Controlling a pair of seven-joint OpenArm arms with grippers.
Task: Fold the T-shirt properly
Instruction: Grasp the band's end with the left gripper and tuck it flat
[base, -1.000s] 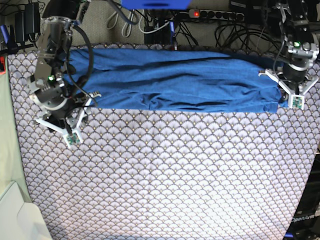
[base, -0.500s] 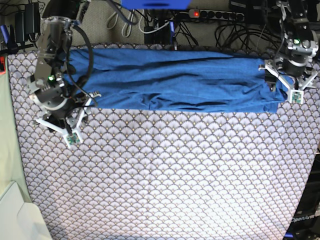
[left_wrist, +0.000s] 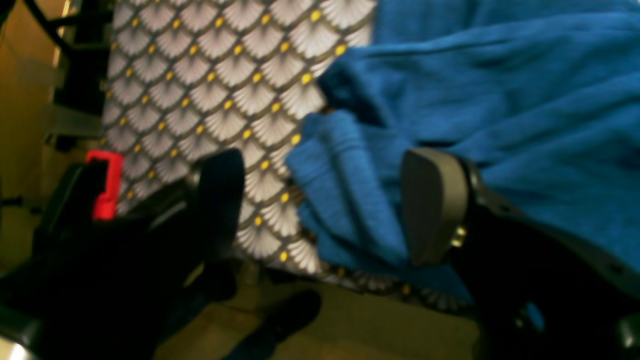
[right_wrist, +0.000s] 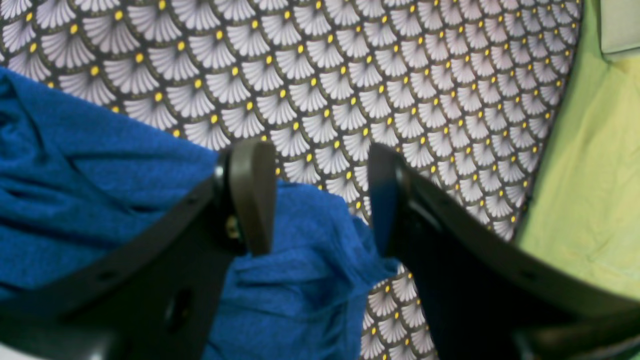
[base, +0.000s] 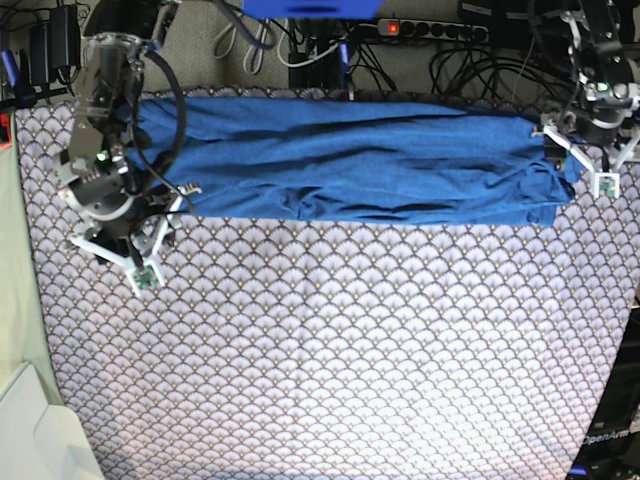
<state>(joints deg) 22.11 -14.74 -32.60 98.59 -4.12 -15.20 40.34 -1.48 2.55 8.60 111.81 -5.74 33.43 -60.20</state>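
Note:
The blue T-shirt (base: 350, 160) lies folded into a long band across the far part of the table. At its right end my left gripper (base: 590, 140) hovers open. In the left wrist view the left gripper (left_wrist: 325, 205) has its jaws wide apart, and a loose fold of the T-shirt (left_wrist: 350, 190) lies between them, ungripped. My right gripper (base: 130, 225) sits at the shirt's left end. Seen from the right wrist, the right gripper (right_wrist: 317, 205) stands open just over a corner of the T-shirt (right_wrist: 300, 280).
The scallop-patterned tablecloth (base: 330, 350) covers the table. Cables and a power strip (base: 430, 30) run beyond the far edge. A green sheet (right_wrist: 590, 175) and a white box (base: 40, 440) lie off the left side. Dark equipment (base: 610, 430) stands at the lower right.
My left gripper has opened, let go of the shirt's right end and drawn back toward the far right corner. The right arm has not moved.

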